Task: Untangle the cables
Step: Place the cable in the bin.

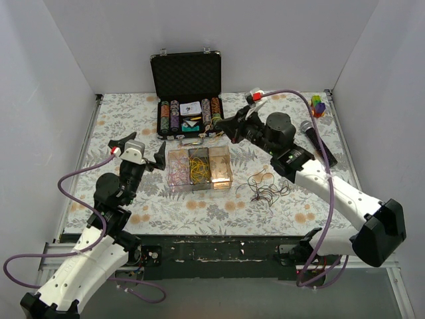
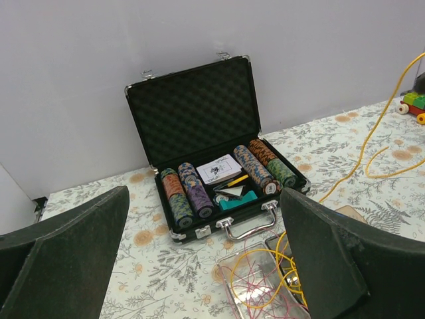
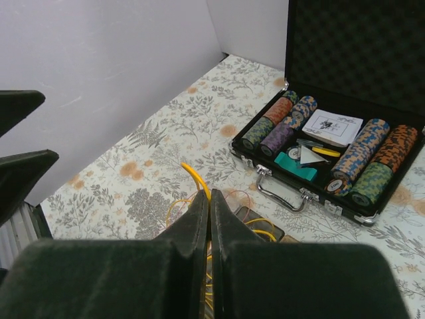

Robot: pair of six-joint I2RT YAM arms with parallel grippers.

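Yellow cable [image 3: 194, 178] seen pinched between clenched right fingers [image 3: 192, 226]; grip point hard to make out from overhead. Left fingers [image 2: 80, 252] spread wide, nothing held, lower parts cut off by frame. Dark cables [image 1: 265, 187] seen loose on counter [image 1: 133, 119], just beside clear box [image 1: 226, 185]. Poker case [image 1: 188, 93] open behind. Lifted yellow line shown best by wrist views.

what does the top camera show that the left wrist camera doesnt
Only the top view: the microphone and a loose clump of dark wires lying on the table right of the clear box. Both views: a yellow wire rising from that box up to the right, only faint from above. Both: the open chip case, the clear box with wires inside, and the toy at the far right.
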